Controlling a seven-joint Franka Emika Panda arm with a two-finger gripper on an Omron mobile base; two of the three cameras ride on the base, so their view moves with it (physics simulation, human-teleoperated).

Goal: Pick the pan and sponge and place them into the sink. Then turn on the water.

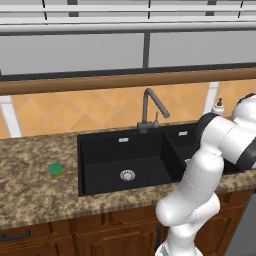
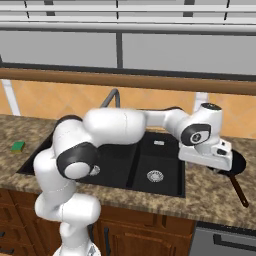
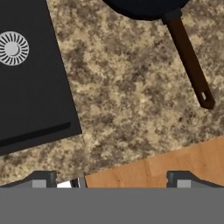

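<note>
The black pan (image 2: 241,161) lies on the granite counter to the right of the sink (image 2: 165,150), its thin brown handle (image 2: 239,191) pointing toward the counter's front edge. My gripper (image 3: 111,179) hovers open above the counter between the small basin (image 3: 30,87) and the pan handle (image 3: 188,57), with nothing between its fingers. In the hand view the pan (image 3: 146,6) is cut off by the top edge. The white hand (image 2: 207,152) hides the pan's left side. The green sponge (image 1: 55,169) sits on the counter left of the sink (image 1: 80,145). No water runs from the faucet (image 1: 150,107).
A white soap dispenser (image 1: 218,106) stands behind the small basin by the tiled wall. Wooden cabinet fronts (image 3: 166,162) run below the counter's front edge. The arm's elbow and forearm stretch over the sink toward the right.
</note>
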